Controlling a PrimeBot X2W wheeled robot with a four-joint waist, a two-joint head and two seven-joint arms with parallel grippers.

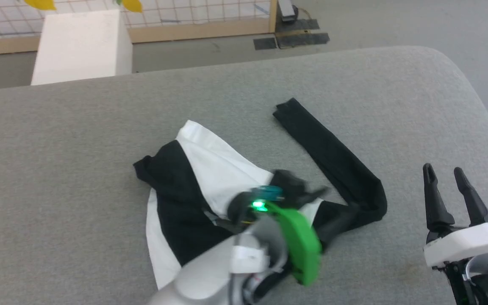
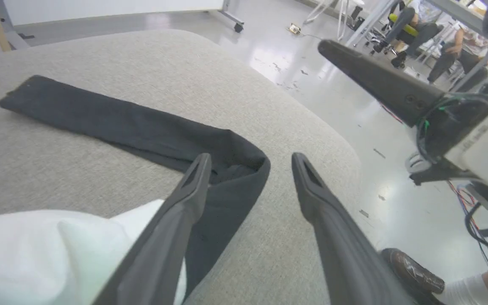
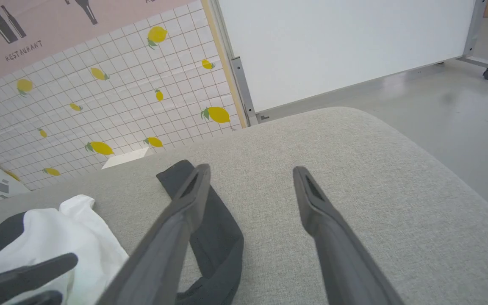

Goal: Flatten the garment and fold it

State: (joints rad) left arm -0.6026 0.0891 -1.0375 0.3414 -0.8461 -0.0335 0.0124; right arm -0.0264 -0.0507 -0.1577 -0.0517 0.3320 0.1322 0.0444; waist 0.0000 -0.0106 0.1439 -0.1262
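- While we look down from the head, the garment [image 1: 210, 178] lies crumpled on the grey cushion [image 1: 57, 148], our right gripper [image 1: 442, 169] beside it, spread.
- Left wrist: our left gripper [image 2: 250, 157] gapes empty over its black sleeve [image 2: 100, 118].
- Right wrist: fingers apart — nothing held.

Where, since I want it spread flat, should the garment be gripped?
Probably the free cuff of the garment's long black sleeve, approached from the robot's right: it lies flat, stretched clear of the bunched body.
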